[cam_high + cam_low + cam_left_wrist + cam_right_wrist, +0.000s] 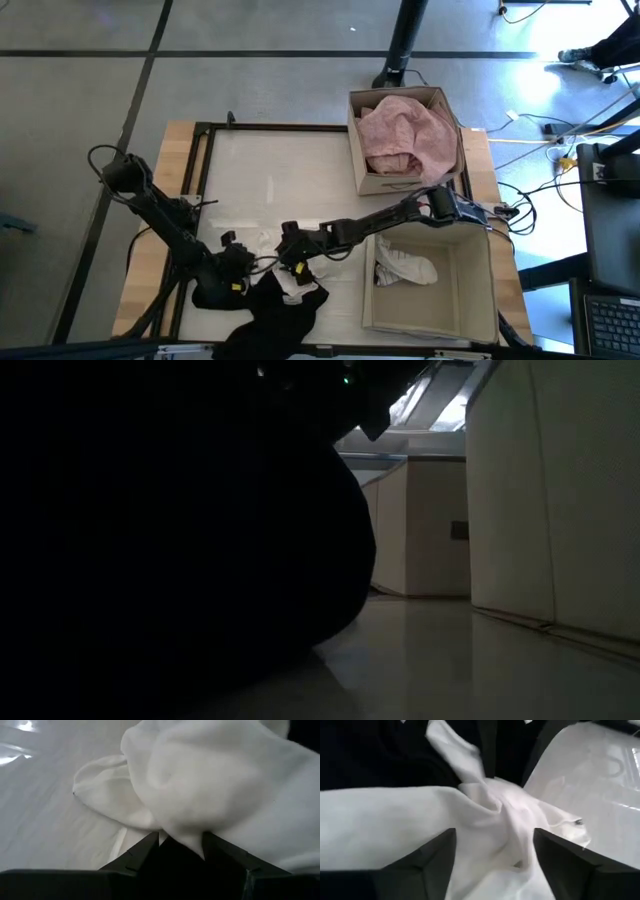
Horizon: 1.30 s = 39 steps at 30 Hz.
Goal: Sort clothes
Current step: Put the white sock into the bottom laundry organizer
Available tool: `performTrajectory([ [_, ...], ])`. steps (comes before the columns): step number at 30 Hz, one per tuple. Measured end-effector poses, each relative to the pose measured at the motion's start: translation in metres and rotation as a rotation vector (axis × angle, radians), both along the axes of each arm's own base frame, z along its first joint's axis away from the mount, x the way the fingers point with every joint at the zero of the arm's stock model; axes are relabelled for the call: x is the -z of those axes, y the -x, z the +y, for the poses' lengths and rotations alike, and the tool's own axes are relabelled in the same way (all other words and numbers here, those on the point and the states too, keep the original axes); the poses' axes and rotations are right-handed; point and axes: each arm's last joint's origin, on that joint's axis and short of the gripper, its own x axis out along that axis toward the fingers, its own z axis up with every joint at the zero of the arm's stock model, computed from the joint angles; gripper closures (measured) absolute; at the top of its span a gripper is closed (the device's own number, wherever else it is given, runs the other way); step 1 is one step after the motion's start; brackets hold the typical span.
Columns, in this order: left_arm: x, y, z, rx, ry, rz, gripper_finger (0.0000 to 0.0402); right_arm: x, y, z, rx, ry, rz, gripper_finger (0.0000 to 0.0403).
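A small white garment (268, 243) lies bunched near the table's front edge, between my two grippers. A black garment (270, 312) lies beside it and partly over the front edge, and it blocks most of the low view (170, 540). My left gripper (240, 262) is part open at white cloth (200, 780). My right gripper (290, 252) is closing on white cloth (490, 820). A pale pink garment (405, 135) fills the far box. A white piece (405, 268) lies in the near box. My left gripper has its two fingers apart at the white garment's edge. It comes in low from the table's left, and the cloth rests on the table beyond the fingers. My right gripper has a thick, twisted bunch of white cloth (495, 850) between its two fingers (432, 857). It comes from the table's right, slanting down. The cloth runs on in a drawn twist (485, 795) toward the black garment.
Two tan cardboard boxes stand at the table's right: the far one (362, 170) and the near one (470, 300). Their walls show in the low view (560, 500). The table's left and middle (270, 180) is a bare white mat in a black frame.
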Motion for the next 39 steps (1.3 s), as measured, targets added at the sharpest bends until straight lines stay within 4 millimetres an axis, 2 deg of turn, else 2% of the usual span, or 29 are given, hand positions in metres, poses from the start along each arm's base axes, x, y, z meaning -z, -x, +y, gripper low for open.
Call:
performTrajectory([
  [5, 0.0, 0.0, 0.0, -0.002, -0.006, -0.012, 0.0256, 0.001, 0.0, -0.001, 0.018, 0.026, -0.004, 0.0225],
  [12, 0.0, 0.0, 0.0, -0.004, -0.007, -0.014, 0.0256, 0.001, 0.0, -0.002, 0.007, 0.063, -0.008, 0.0377],
  [13, 0.0, 0.0, 0.0, -0.002, -0.008, -0.013, 0.0256, 0.001, 0.0, -0.002, 0.0, 0.073, -0.01, 0.0389],
  [17, -0.002, 0.0, 0.0, 0.012, 0.007, 0.007, 0.0256, -0.002, 0.0, -0.002, 0.01, 0.094, -0.016, 0.0379],
  [19, -0.006, 0.001, 0.0, 0.023, 0.028, 0.008, 0.0256, -0.01, 0.002, 0.0, 0.013, 0.105, -0.031, 0.0376],
  [24, -0.022, 0.004, 0.0, 0.064, 0.076, -0.029, 0.0256, -0.046, 0.012, 0.003, 0.017, 0.211, -0.082, 0.0398],
  [31, -0.032, 0.011, -0.004, 0.124, 0.093, -0.063, 0.0256, -0.102, 0.035, 0.004, 0.073, 0.262, -0.142, 0.0394],
  [35, -0.032, 0.011, -0.004, 0.123, 0.074, -0.068, 0.0256, -0.105, 0.033, 0.005, 0.09, 0.206, -0.169, 0.0399],
  [39, -0.032, 0.011, -0.003, 0.122, 0.06, -0.076, 0.0256, -0.085, 0.024, 0.004, 0.09, 0.137, -0.143, 0.0372],
])
